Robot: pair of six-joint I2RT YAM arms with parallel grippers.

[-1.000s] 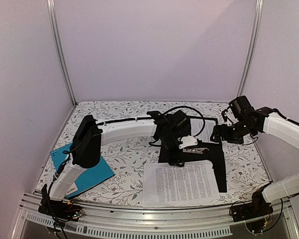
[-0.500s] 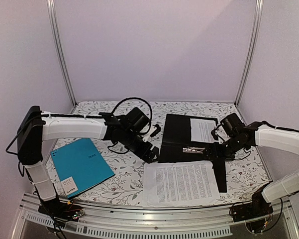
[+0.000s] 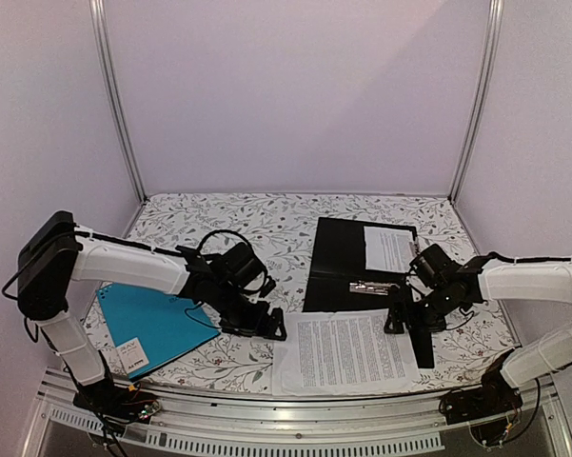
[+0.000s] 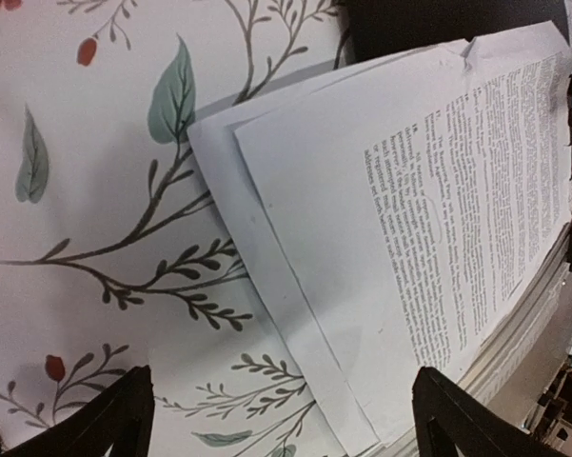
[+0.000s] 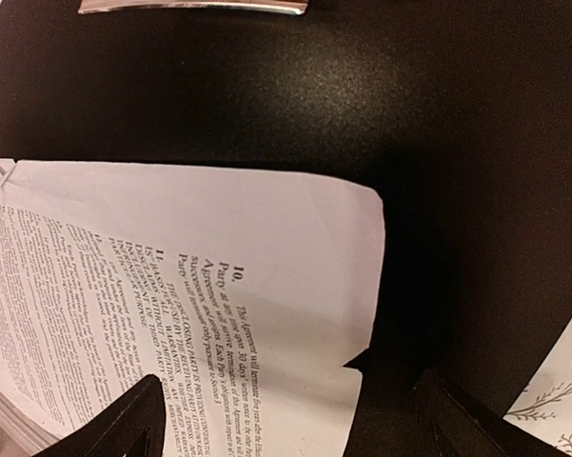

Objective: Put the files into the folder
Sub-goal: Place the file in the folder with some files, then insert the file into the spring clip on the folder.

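The files [image 3: 347, 350] are a stack of white printed sheets lying flat near the front edge, just below the open black folder [image 3: 335, 257] with its silver clip [image 3: 373, 287]. My left gripper [image 3: 271, 324] is low at the stack's left edge and open. In the left wrist view its fingers straddle the files' [image 4: 409, 219] corner with nothing between them [image 4: 276, 424]. My right gripper [image 3: 400, 319] hangs open over the stack's upper right corner. In the right wrist view the files [image 5: 171, 267] overlap the folder [image 5: 457, 143] below the clip [image 5: 195, 6], and the gripper [image 5: 286, 424] holds nothing.
A teal-blue folder [image 3: 157, 324] with a white label lies at the front left under the left arm. A printed white sheet [image 3: 390, 248] rests on the black folder's far right part. A narrow black flap [image 3: 421, 338] runs along the stack's right side. Metal rail at the front edge [image 3: 286, 400].
The left arm swung off the black folder, leftward and down to the stack's left edge. The right gripper came forward from the folder's right side to the stack's upper right corner.
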